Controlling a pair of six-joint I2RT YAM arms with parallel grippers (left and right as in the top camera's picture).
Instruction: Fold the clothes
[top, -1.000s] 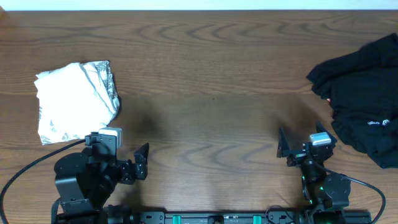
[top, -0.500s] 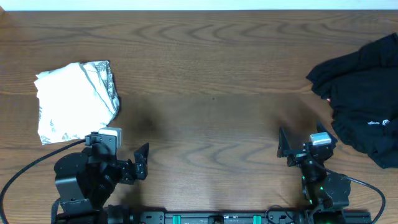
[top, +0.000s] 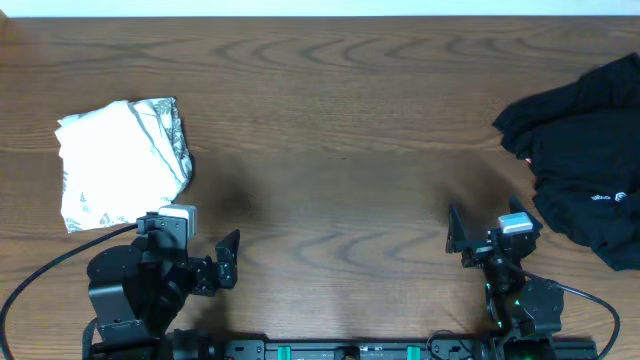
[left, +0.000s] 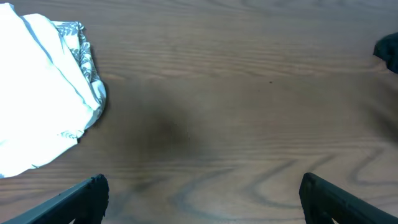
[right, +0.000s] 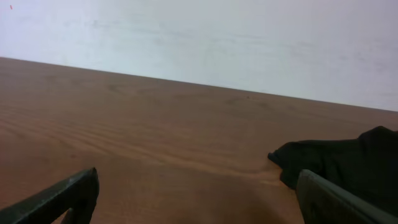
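White fern-print cloth (top: 120, 165), black garment (top: 585, 170); left claw (left: 202, 196), right claw (right: 199, 193) agape.

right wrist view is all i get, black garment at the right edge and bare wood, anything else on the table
Observer: Yes. A white folded cloth with a grey leafy print lies on the left side of the table.
Operator: left tool near it
Observer: The left tool is open and sits apart from the cloth, nearer the front edge.
Operator: any marking on the black one
Observer: From overhead, the black garment has a small white logo on it.
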